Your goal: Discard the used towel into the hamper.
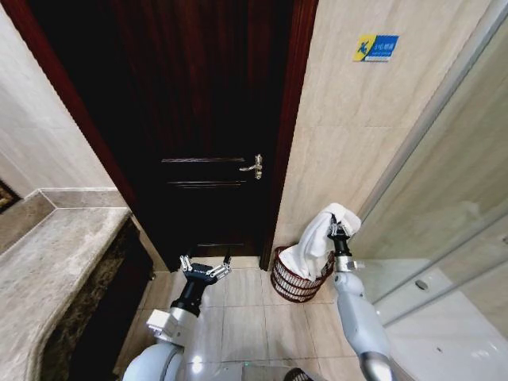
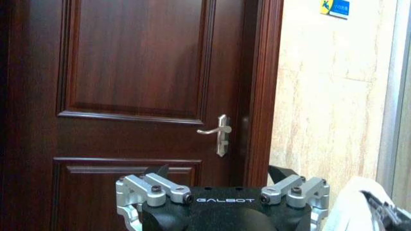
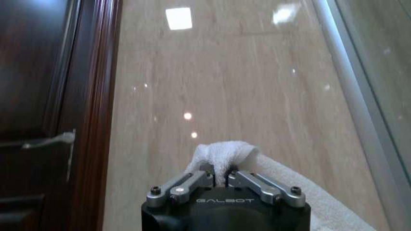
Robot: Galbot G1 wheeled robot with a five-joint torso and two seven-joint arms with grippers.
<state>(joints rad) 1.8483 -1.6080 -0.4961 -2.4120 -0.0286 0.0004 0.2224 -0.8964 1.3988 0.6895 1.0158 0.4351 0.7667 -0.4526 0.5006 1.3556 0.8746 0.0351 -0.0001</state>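
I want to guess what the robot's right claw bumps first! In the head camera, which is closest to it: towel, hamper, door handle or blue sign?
1. Towel, pinched in the right gripper.
2. Hamper, just below it.
3. Door handle, up on its left.
4. Blue sign, high above.

Bathroom: beige tiled walls (image 1: 341, 119), stone vanity counter (image 1: 55, 254), glass shower partition (image 1: 452, 198), dark wooden door (image 1: 198, 119), tiled floor (image 1: 238, 317).

Right gripper (image 1: 340, 231) is low, jaws pinched on a towel (image 1: 317, 238); left gripper (image 1: 205, 265) is higher, jaws spread.
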